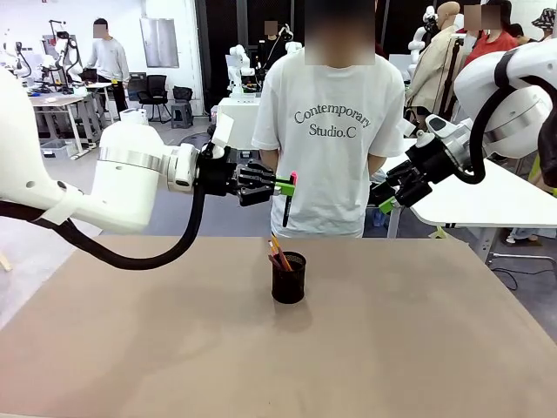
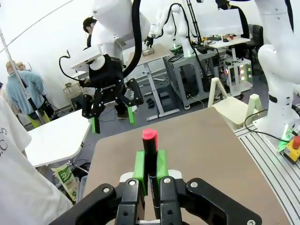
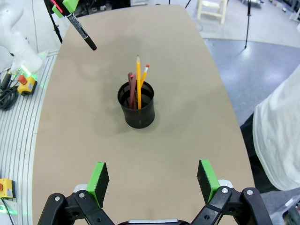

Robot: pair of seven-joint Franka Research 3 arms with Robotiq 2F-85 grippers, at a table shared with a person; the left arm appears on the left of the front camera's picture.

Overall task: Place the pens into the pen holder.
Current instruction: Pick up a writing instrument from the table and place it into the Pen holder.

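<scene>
We see our left gripper [image 1: 285, 185] clamped on a black pen with a red end [image 1: 287, 202], hanging above the black mesh pen holder [image 1: 289, 277]. Our right gripper [image 1: 389, 198] is wide open, empty.

One black pen with red end [image 1: 287, 198] sat clamped in left gripper [image 1: 284, 185]. Below it, one black mesh pen holder [image 1: 289, 277] held four sticks: two orange-yellow pencils [image 3: 138, 80], two reddish-brown ones [image 3: 132, 89]. Two grippers counted; right gripper [image 1: 386, 199] empty.
</scene>
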